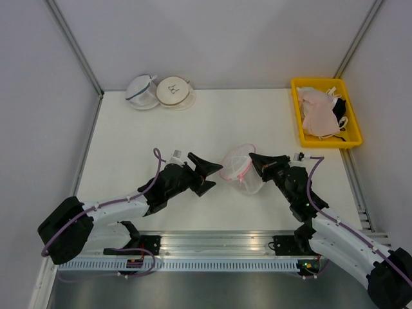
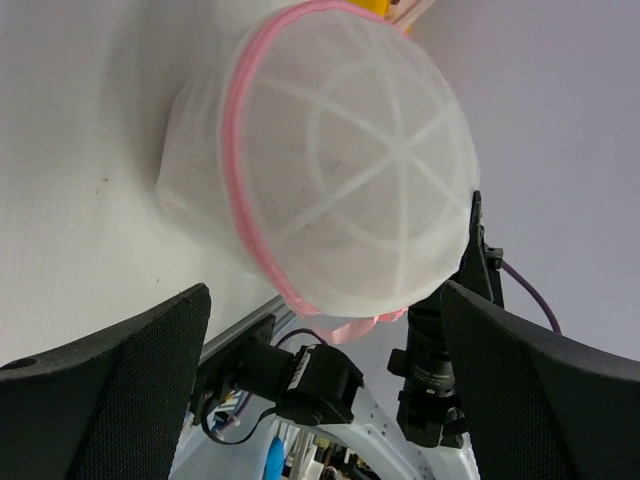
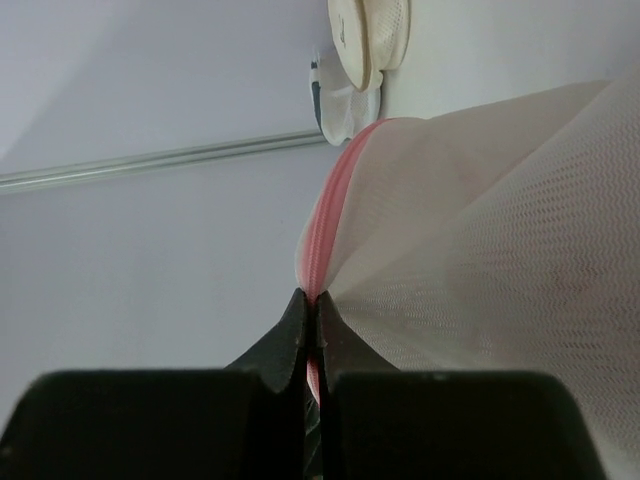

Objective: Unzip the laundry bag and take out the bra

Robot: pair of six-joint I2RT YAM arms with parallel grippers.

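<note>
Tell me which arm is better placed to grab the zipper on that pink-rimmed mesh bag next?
Probably the left. The right gripper is shut on the pink rim of the laundry bag, steadying it. The left gripper is open and free, facing the bag without touching it.

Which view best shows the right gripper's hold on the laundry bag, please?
Right wrist: the right gripper pinches the laundry bag at its pink rim. Top external shows contact only; left wrist hides it.
</note>
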